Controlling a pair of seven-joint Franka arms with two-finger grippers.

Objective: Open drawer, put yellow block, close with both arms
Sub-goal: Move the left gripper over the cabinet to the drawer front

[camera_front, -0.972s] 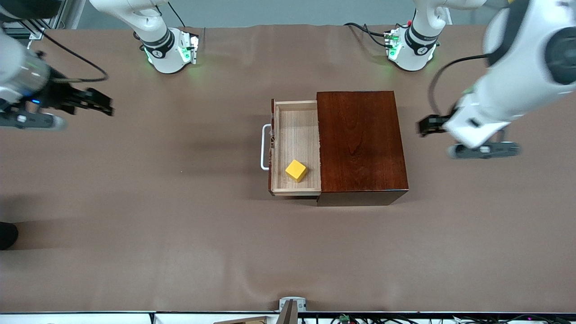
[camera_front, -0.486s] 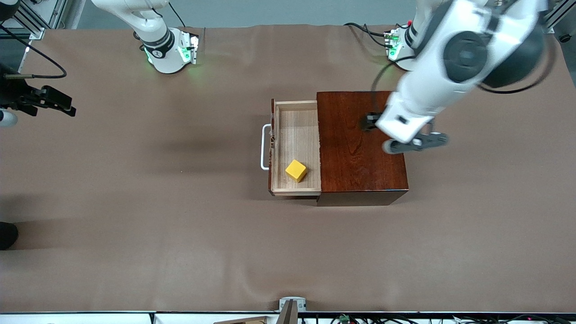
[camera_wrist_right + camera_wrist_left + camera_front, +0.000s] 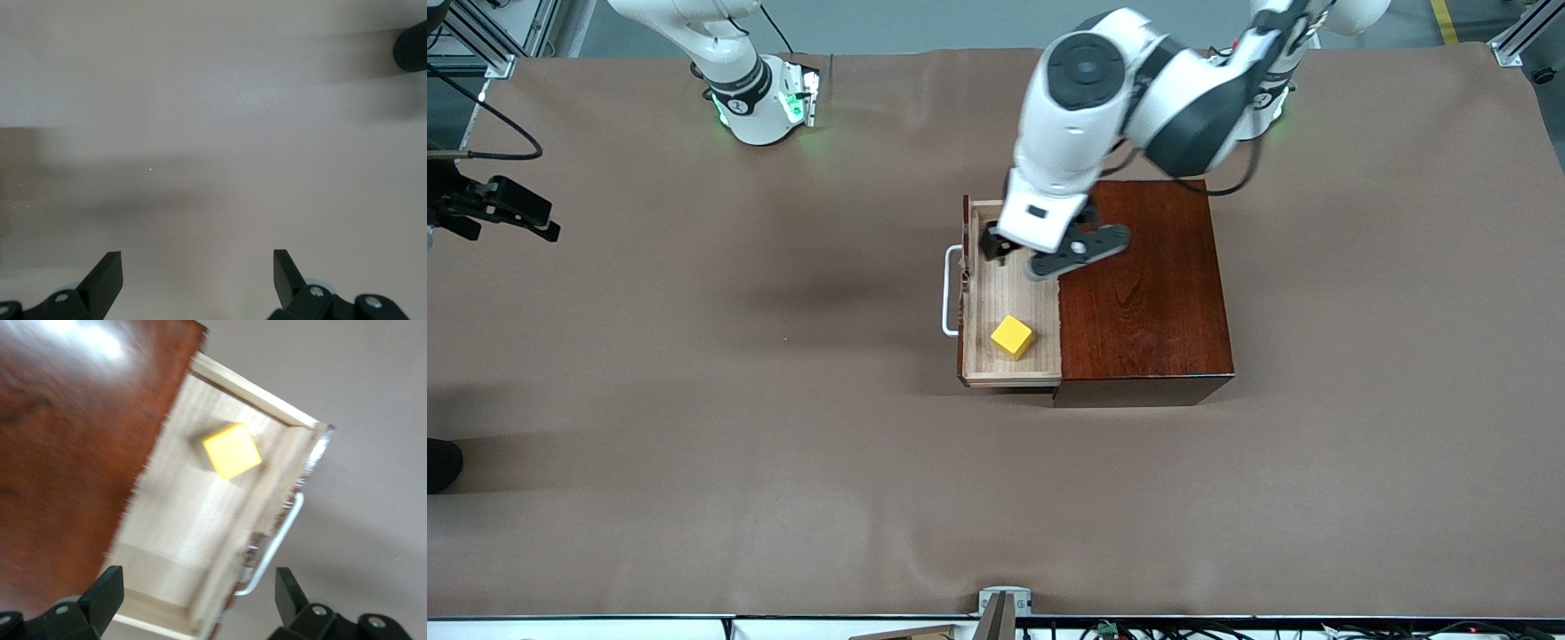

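While the left gripper [image 3: 996,252] gapes over the drawer [image 3: 1009,293], the right gripper [image 3: 511,206], spread wide, is half cropped.

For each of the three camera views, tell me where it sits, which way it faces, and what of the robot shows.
Front view: high across the table, facing both arms; left gripper over the open drawer, right gripper at the table's edge.
Left wrist view: looks down on the drawer, with open fingertips.
Right wrist view: mostly bare table, a black round object at the top right edge, with open fingertips.
Shared by front and left wrist: the yellow block in the drawer.
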